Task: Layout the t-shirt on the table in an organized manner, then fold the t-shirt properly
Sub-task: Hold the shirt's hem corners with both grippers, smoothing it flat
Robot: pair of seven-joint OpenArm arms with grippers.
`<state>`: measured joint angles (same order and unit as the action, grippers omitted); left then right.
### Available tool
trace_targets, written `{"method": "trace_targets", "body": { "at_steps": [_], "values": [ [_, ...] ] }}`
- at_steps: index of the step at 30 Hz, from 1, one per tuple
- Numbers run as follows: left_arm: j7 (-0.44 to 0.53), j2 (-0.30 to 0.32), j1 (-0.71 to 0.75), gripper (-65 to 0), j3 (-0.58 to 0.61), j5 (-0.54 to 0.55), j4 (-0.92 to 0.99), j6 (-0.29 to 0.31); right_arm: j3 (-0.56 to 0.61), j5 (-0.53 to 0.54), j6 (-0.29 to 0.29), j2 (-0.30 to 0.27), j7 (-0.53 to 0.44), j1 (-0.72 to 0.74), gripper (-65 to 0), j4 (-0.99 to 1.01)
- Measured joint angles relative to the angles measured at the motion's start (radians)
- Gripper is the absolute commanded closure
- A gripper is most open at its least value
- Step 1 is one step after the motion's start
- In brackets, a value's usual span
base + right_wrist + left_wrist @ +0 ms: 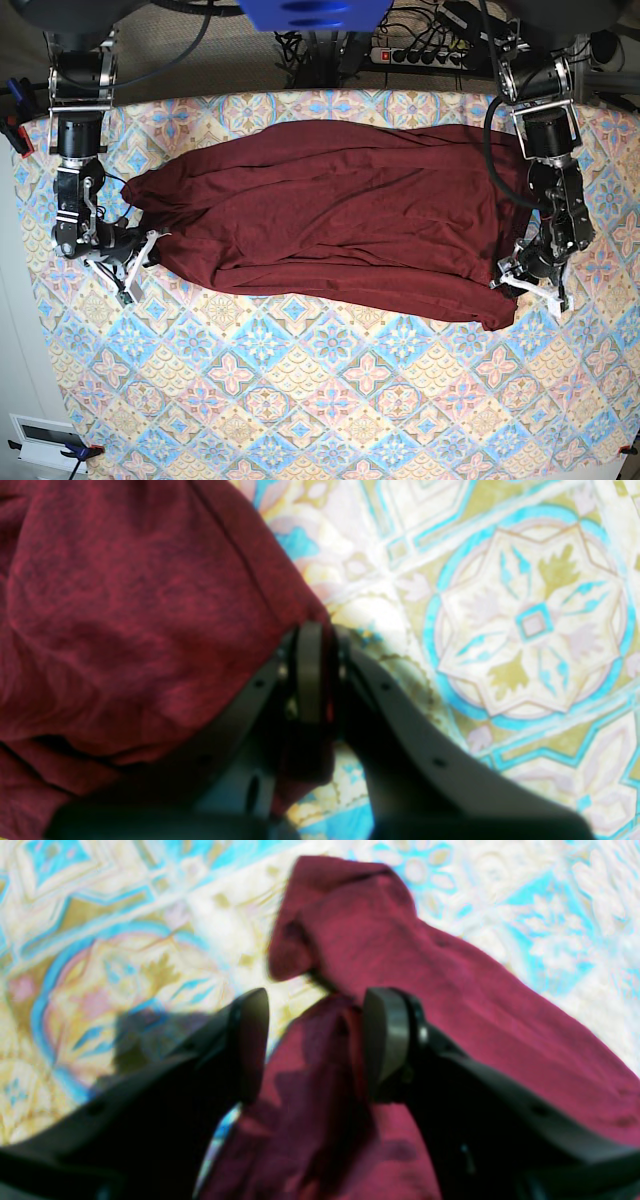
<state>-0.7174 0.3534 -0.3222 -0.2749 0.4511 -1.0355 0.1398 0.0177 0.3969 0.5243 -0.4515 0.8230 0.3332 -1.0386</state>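
T-shirt (330,220) plain maroon, no readable print; table (330,400) floral-tiled.

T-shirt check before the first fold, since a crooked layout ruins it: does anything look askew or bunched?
Yes. The t-shirt lies roughly straight across the table, but its end by the left gripper is rumpled, a flap doubled over. The right gripper pinches the opposite edge.
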Motion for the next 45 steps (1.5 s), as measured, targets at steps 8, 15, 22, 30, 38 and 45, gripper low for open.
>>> {"method": "trace_targets", "body": {
  "at_steps": [8,15,22,30,38,45],
  "values": [
    [0.026,-0.018,-0.061,-30.0,-0.001,-0.079,0.114,0.004,-0.001,-0.001,-0.001,0.000,0.008,0.002,-0.8,0.000],
    [0.055,-0.012,-0.058,-12.6,0.142,-0.120,0.111,-0.007,-0.001,0.000,0.000,0.000,0.004,0.000,-1.0,-0.001],
    [0.048,-0.016,-0.055,-0.3,0.062,-0.105,0.112,0.004,-0.001,0.000,-0.001,0.000,0.006,-0.001,-3.5,-0.002],
    [-0.002,0.036,-0.007,0.0,0.007,-0.005,0.031,0.005,-0.001,-0.019,-0.002,0.000,0.026,-0.011,-14.2,-0.064],
    [-0.002,0.051,0.004,0.0,0.008,0.055,-0.010,0.004,0.005,-0.014,-0.003,0.000,0.025,-0.006,-16.4,-0.076],
    [-0.001,0.051,0.006,0.0,0.008,0.058,-0.010,0.004,0.002,0.005,-0.001,-0.003,-0.020,0.011,-8.8,0.047]
  ]
}}
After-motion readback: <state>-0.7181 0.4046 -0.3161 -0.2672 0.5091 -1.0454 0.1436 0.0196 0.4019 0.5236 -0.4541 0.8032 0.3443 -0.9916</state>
